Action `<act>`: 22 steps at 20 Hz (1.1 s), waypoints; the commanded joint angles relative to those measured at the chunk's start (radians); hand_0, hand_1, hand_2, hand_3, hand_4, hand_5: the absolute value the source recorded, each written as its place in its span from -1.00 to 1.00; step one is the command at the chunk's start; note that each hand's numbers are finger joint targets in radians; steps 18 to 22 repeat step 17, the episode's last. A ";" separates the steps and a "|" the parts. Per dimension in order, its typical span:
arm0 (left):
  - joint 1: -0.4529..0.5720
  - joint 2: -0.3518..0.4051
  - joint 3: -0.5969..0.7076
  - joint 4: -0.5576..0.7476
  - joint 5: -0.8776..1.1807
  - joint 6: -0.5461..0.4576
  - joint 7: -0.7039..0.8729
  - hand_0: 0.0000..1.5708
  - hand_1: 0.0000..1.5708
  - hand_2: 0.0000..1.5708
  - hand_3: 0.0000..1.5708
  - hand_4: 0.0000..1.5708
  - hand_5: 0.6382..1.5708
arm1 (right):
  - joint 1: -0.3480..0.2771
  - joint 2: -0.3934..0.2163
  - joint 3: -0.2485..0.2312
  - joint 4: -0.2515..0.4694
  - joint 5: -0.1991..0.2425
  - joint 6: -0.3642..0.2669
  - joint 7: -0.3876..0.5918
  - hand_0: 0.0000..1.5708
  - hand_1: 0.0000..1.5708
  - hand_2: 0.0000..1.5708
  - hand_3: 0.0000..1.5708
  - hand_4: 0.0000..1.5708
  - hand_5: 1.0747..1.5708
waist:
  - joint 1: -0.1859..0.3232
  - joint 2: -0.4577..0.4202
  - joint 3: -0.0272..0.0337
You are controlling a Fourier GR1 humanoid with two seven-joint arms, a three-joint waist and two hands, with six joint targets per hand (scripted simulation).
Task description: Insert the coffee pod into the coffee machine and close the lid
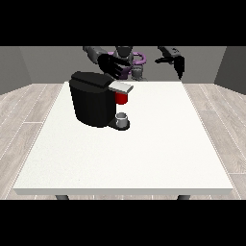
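There is one black coffee machine point(92, 103), one small grey cup point(122, 117), one white counter point(144, 153), and two hands point(111, 66) point(178, 65).

The humanoid robot point(126, 60) seen across the table was a dark machine, its head and upper torso out of view. Violet bands curved around its hips at roughly three o'clock and nine o'clock from the centre of the body, the brightest colour on the figure. Its arms were charcoal grey, rounded and smooth. The hand at the view's left point(112, 65) was black, with slim black fingers and a thumb. The hand at the view's right point(177, 62) was black too, narrow and tapering. No cables, screws or markings could be made out on the body.
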 commanded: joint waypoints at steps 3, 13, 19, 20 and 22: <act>-0.021 -0.050 -0.036 -0.024 -0.014 0.046 -0.006 -1.00 -1.00 -1.00 -1.00 -0.79 1.00 | -0.065 -0.009 -0.019 0.017 0.005 0.006 0.025 -1.00 -1.00 -1.00 -1.00 -0.91 1.00 | -0.011 -0.023 0.0001; 0.088 -0.045 -0.014 0.048 -0.009 0.035 -0.098 -1.00 -1.00 -1.00 -1.00 -0.76 1.00 | 0.193 0.110 0.133 -0.141 -0.145 0.016 -0.109 -1.00 -1.00 -1.00 -1.00 -0.66 1.00 | -0.085 -0.123 0.0001; 0.115 -0.027 0.003 0.075 -0.002 0.029 -0.094 -1.00 -1.00 -1.00 -1.00 -0.76 1.00 | 0.381 0.111 0.221 -0.198 -0.229 -0.040 -0.116 -1.00 -1.00 -1.00 -1.00 -0.80 1.00 | -0.134 -0.183 0.0001; 0.115 -0.027 0.003 0.075 -0.002 0.029 -0.094 -1.00 -1.00 -1.00 -1.00 -0.76 1.00 | 0.381 0.111 0.221 -0.198 -0.229 -0.040 -0.116 -1.00 -1.00 -1.00 -1.00 -0.80 1.00 | -0.134 -0.183 0.0001; 0.115 -0.027 0.003 0.075 -0.002 0.029 -0.094 -1.00 -1.00 -1.00 -1.00 -0.76 1.00 | 0.381 0.111 0.221 -0.198 -0.229 -0.040 -0.116 -1.00 -1.00 -1.00 -1.00 -0.80 1.00 | -0.134 -0.183 0.0001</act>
